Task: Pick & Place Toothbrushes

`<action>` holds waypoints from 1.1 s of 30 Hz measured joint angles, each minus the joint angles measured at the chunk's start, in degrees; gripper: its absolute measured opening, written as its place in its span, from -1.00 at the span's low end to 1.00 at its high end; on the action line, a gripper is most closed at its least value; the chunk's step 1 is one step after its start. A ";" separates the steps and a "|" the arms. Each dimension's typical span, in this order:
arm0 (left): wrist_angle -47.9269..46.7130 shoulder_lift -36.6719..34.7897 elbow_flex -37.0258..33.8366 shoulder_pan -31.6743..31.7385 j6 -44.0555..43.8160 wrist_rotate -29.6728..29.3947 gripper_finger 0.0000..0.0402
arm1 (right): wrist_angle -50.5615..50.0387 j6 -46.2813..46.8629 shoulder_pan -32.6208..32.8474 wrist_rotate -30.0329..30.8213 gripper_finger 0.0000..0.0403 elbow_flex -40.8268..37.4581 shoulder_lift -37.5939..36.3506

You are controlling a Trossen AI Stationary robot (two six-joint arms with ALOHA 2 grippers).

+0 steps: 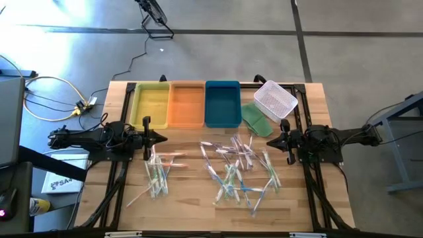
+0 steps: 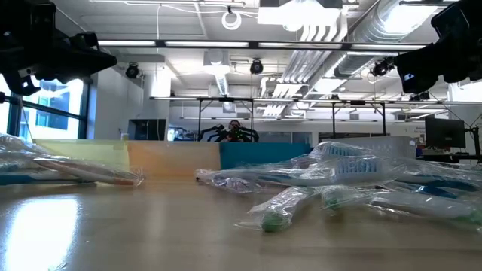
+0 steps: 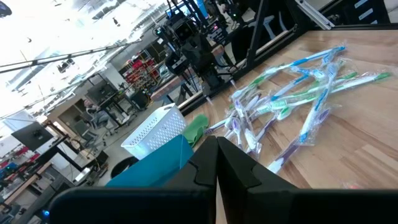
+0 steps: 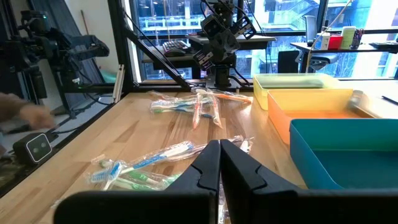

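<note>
Wrapped toothbrushes lie flat on the wooden table in two heaps. A small heap (image 1: 157, 173) sits just near-side of my left gripper (image 1: 160, 137). A larger heap (image 1: 239, 169) lies in the middle of the table, left of my right gripper (image 1: 273, 141). Their handles are white, green, blue and pink. Both grippers are shut and empty, raised above the table and pointing at each other across it. The left wrist view shows the large heap (image 3: 292, 93) beyond its shut fingers (image 3: 217, 152). The right wrist view shows both heaps (image 4: 143, 165) (image 4: 193, 102) past its shut fingers (image 4: 219, 155).
A yellow tray (image 1: 152, 104), an orange tray (image 1: 187, 104) and a blue tray (image 1: 223, 104) stand side by side along the far edge. A white mesh basket (image 1: 275, 100) and a flat green thing (image 1: 256, 120) sit to their right. Bare wood lies between the heaps.
</note>
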 joint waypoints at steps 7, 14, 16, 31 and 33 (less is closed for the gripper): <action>0.00 0.00 -0.01 0.00 0.00 -0.01 -1.00 | 0.01 -0.01 0.01 0.00 -0.98 0.01 0.01; 0.00 -0.01 0.00 0.00 0.01 0.00 -1.00 | 0.02 -0.47 0.01 0.01 -0.98 0.00 0.01; 0.00 -0.01 -0.02 0.00 -0.01 0.00 -1.00 | 0.02 -0.49 0.02 0.01 -0.98 0.00 -0.01; 0.02 0.01 -0.01 0.00 -1.48 0.13 -1.00 | 0.19 0.69 0.02 0.19 -0.98 0.01 0.00; 0.02 0.01 -0.02 0.00 -4.20 0.16 -1.00 | 0.91 4.51 -0.01 0.18 -0.98 0.00 0.00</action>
